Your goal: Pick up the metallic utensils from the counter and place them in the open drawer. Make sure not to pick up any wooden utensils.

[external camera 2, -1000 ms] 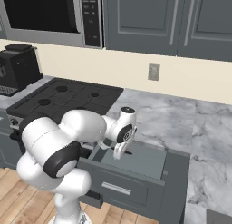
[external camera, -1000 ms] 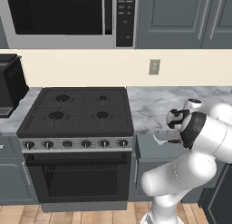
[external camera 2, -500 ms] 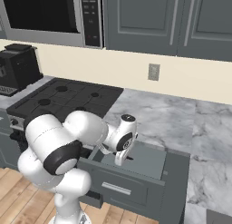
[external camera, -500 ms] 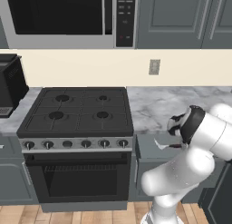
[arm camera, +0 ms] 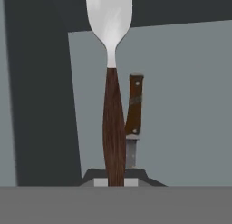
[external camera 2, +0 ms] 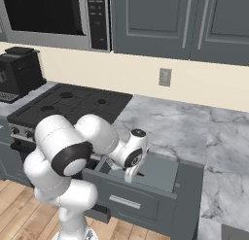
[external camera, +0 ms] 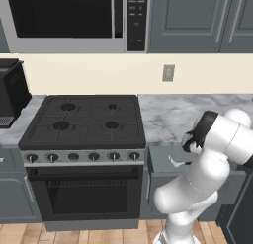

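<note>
Fingers (arm camera: 115, 182) mostly cut off at the hand view's bottom edge, pinching the dark handle of the silver spoon (arm camera: 111, 46) over the open drawer (external camera 2: 160, 173). Knife (arm camera: 133, 114) lies on the drawer floor, blade partly hidden behind the spoon handle. Marble surface (external camera 2: 194, 132) right of the stove (external camera: 89, 119); drawer floor looks free around the knife.

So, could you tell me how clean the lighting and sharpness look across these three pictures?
Left base view: flat, even light, faint reflection on the microwave door. Right base view: soft shading inside the open drawer. Hand view: the spoon shows a pale sheen on its bowl, edges slightly soft; the knife behind is blurry.
</note>
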Controlling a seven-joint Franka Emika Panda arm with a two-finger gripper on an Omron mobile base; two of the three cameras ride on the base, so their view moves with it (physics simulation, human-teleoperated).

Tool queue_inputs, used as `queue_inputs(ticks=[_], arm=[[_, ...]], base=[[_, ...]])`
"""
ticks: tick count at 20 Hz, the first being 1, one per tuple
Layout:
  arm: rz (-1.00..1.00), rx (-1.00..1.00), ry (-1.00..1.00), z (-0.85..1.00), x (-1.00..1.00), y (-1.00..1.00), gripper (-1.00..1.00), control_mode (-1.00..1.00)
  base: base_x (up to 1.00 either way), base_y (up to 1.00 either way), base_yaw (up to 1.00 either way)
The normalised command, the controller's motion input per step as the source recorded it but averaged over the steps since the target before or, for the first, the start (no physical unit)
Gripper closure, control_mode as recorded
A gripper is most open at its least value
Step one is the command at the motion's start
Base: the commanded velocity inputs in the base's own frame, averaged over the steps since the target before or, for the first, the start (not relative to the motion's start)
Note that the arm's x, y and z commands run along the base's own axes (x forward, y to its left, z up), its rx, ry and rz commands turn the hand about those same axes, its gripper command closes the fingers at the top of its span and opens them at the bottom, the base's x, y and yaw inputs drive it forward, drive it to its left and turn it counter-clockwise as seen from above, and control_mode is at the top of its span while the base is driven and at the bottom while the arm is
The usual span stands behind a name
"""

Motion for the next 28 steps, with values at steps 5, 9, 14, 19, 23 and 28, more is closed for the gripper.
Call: queue_inputs(ticks=[5, 9, 14, 19, 23, 28], arm=[[0.00, 0.00, 0.00, -0.21, 0.00, -0.07, 1.00, -1.00], [0.00, 0.00, 0.00, -0.24, 0.00, -0.06, 1.00, -1.00], [0.00, 0.00, 0.00, -0.27, -0.02, -0.05, 1.00, -1.00], [0.00, 0.00, 0.00, -0.28, -0.06, -0.05, 1.00, -1.00], [0.00, 0.00, 0.00, -0.31, -0.12, -0.04, 1.00, -1.00], [0.00, 0.00, 0.00, -0.41, -0.25, -0.03, 1.00, -1.00]], base=[[0.00, 0.00, 0.00], [0.00, 0.00, 0.00], [0.00, 0.00, 0.00], [0.00, 0.00, 0.00], [0.00, 0.00, 0.00], [0.00, 0.00, 0.00]])
